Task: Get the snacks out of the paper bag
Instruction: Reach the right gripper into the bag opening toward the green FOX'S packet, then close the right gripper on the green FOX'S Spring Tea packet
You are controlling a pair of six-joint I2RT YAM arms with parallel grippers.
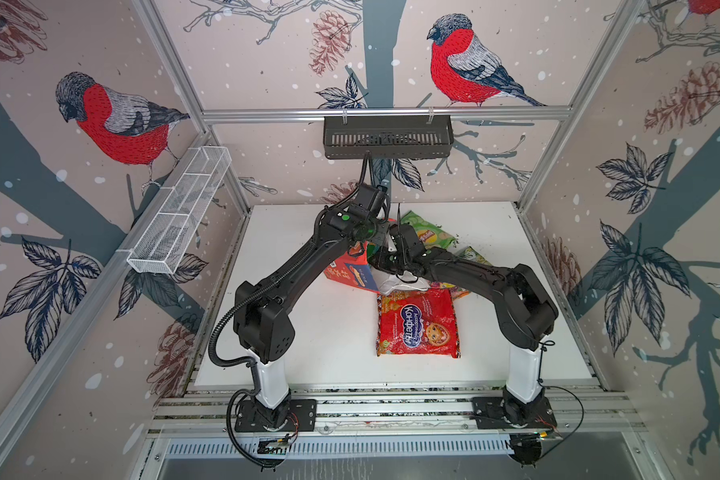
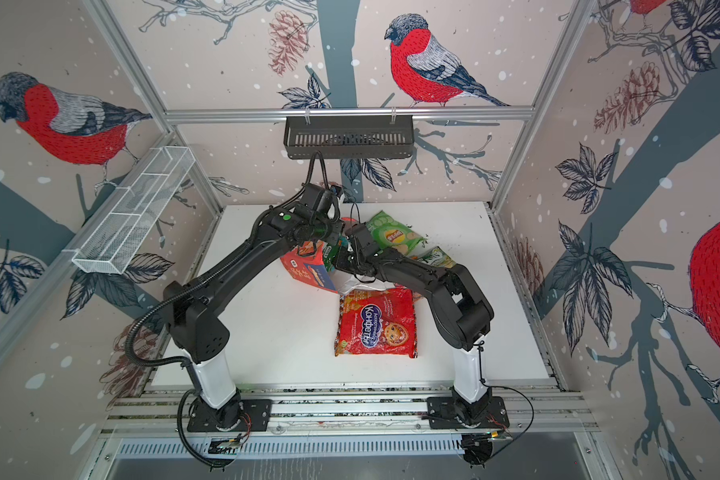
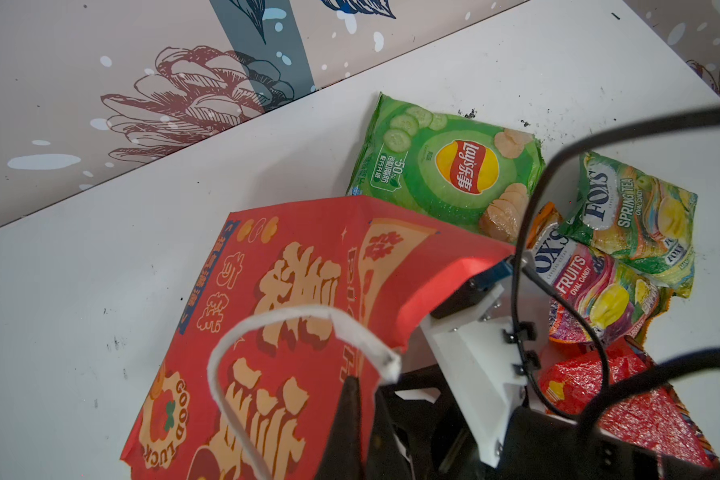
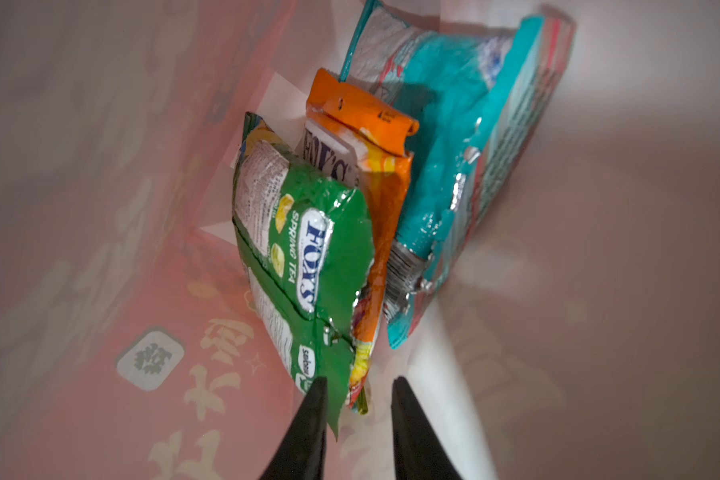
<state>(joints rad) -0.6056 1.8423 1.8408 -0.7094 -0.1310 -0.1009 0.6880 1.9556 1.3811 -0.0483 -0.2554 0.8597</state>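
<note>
The red-orange paper bag (image 1: 350, 270) (image 2: 308, 270) lies tipped on the white table, its mouth toward the right arm. My left gripper (image 3: 366, 384) is shut on the paper bag (image 3: 287, 291) at its rim, beside the white cord handle (image 3: 267, 328). My right gripper (image 4: 359, 380) reaches inside, jaws open, with the ends of a green Fox's pack (image 4: 308, 257) and an orange pack (image 4: 375, 174) between them. A teal packet (image 4: 445, 145) stands behind. Outside lie the large red packet (image 1: 416, 322) (image 2: 377, 324), the green chip bag (image 1: 427, 235) (image 3: 445, 174) and two Fox's packs (image 3: 636, 216) (image 3: 591, 286).
A white wire basket (image 1: 179, 216) hangs on the left wall and a black basket (image 1: 387, 137) on the back rail. The table (image 1: 308, 332) is boxed in by patterned walls. Both arms meet over the bag at the table's back middle.
</note>
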